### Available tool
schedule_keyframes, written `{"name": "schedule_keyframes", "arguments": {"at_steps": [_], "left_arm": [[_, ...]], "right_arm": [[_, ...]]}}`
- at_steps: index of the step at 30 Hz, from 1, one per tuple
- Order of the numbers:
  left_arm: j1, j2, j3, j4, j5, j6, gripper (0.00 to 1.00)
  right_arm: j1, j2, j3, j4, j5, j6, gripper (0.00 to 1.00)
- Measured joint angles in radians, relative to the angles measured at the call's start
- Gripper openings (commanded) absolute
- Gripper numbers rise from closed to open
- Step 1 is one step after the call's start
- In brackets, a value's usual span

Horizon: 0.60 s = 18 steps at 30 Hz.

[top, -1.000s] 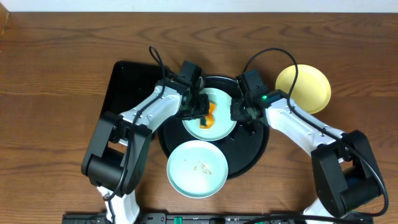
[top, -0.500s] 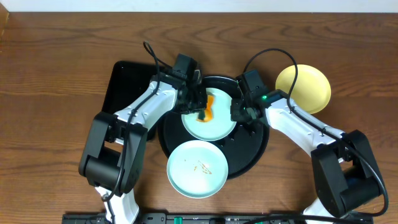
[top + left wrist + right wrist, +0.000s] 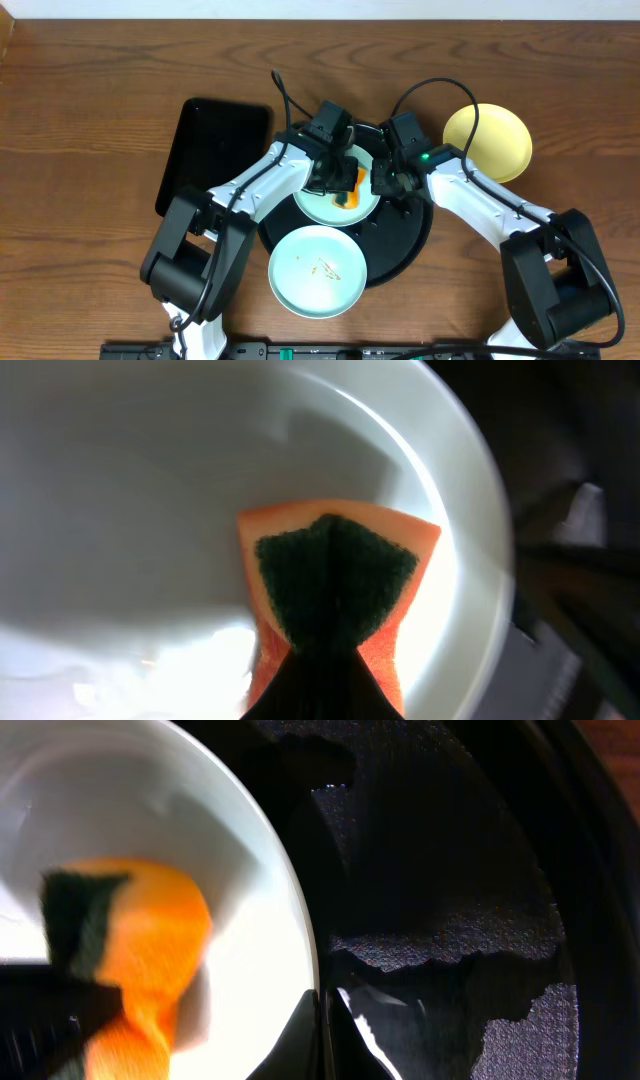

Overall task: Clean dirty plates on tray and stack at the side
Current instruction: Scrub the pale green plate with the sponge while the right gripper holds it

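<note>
A mint-blue plate (image 3: 322, 205) lies at the back of the round black tray (image 3: 402, 245). My left gripper (image 3: 345, 190) is shut on an orange sponge with a dark green scrub side (image 3: 335, 575) and presses it on this plate (image 3: 150, 510). My right gripper (image 3: 380, 187) is shut on the plate's right rim (image 3: 295, 920); the sponge (image 3: 150, 940) also shows in the right wrist view. A second mint-blue plate (image 3: 316, 270) with small brown crumbs sits at the tray's front left edge. The pale yellow plate (image 3: 487, 142) lies on the bare wood at the right.
A smaller rectangular black tray (image 3: 210, 150) lies on the table at the left. Dark-brown wood tabletop (image 3: 90, 120) surrounds everything. The tray's bare textured floor (image 3: 450, 870) shows to the right of the held plate.
My left gripper has moved the sponge a short way across the plate toward its right side. The right gripper has held still on the rim.
</note>
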Motion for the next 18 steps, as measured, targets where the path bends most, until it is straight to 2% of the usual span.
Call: {"name": "schedule_keyframes", "arguments": {"at_steps": [7,13,16,18], "left_arm": [[0.026,0.008,0.000,0.019,-0.150,0.000,0.09],[0.113,0.008,0.000,0.034,-0.198,0.000,0.08],[0.152,0.008,0.000,0.024,-0.191,0.000,0.08],[0.170,0.008,0.000,0.015,-0.162,0.002,0.08]], "right_arm": [[0.000,0.000,0.000,-0.002,0.000,0.000,0.01],[0.000,0.000,0.000,-0.003,0.000,0.000,0.03],[0.000,0.000,0.000,-0.003,0.001,0.009,0.22],[0.000,0.000,0.000,-0.002,0.000,0.008,0.30]]}}
